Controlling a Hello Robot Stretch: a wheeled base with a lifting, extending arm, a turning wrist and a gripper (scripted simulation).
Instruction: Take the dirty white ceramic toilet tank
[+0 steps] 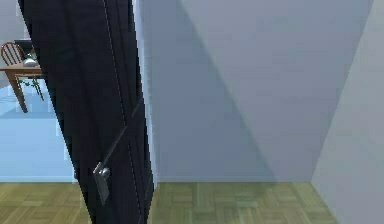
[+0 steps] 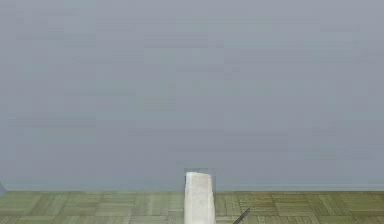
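In the arm side view a pale narrow upright block (image 2: 199,198) rises from the bottom edge just right of the middle, in front of a plain grey wall (image 2: 190,90). A thin dark stroke (image 2: 243,214) lies on the floor to its right. I cannot tell what either of them is.
In the forward view a tall dark door (image 1: 90,100) with a metal handle (image 1: 101,173) stands close at the left. Past it, a wooden table (image 1: 22,70) and chair (image 1: 12,50) stand in a farther room. Blue-grey walls (image 1: 250,90) meet in a corner at the right. The floor is wooden parquet (image 1: 230,205).
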